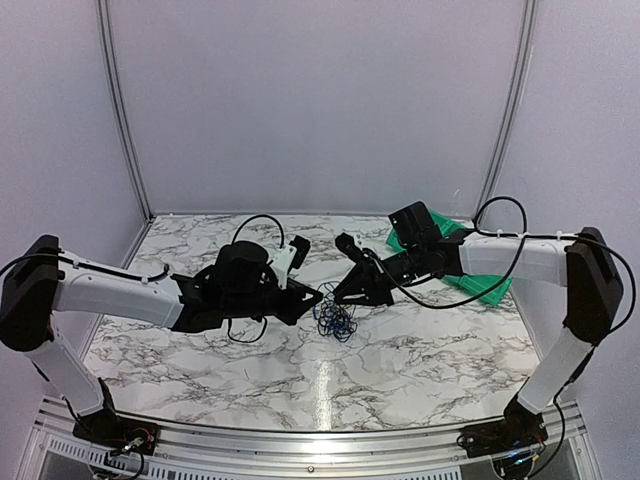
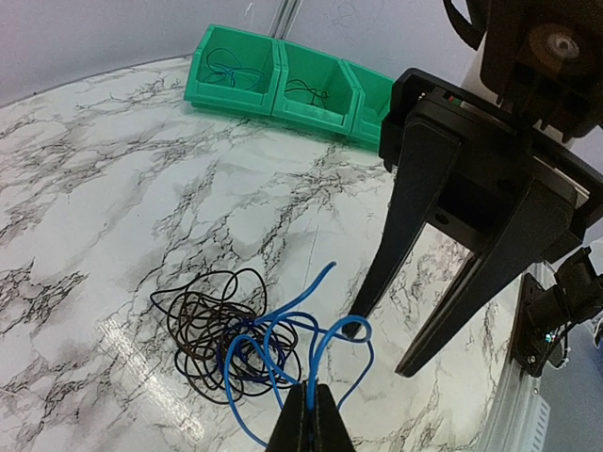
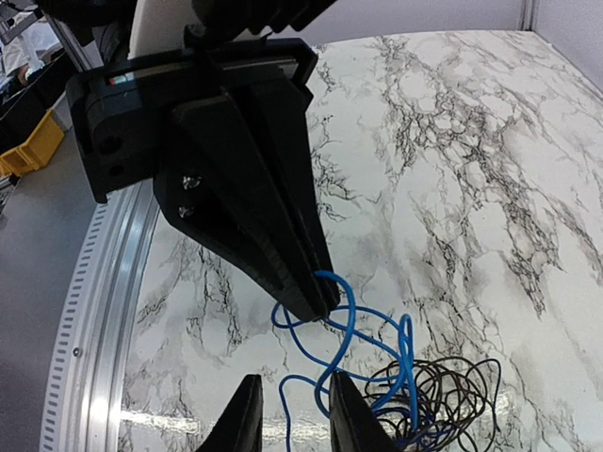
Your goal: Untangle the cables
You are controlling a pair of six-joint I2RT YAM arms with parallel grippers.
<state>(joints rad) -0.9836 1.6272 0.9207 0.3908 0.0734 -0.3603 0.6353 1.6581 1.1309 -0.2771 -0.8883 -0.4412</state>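
The cables [image 1: 335, 320] are lying in a small loose wad on the marble table [image 1: 200, 365], near its middle, right between the tips of the two arms. The left gripper [image 2: 309, 400] is pressing its fingers fully together and is pinching a strand of the blue cable [image 2: 268, 353] at the tips, with blue loops spilling out on both sides of the pinch. The black cables [image 2: 203, 320] are sitting in a round coil on the tabletop just beside it, and the blue loops are crossing over the coil's near edge. The right gripper [image 3: 295, 386] is hovering just beside the left one with its fingers partly spread, a clear gap showing between them. A blue strand is showing through that gap, and in the left wrist view one fingertip [image 2: 356, 327] is touching a blue loop. Green bins [image 2: 283, 80] are standing at the right side of the table, well apart from the wad.
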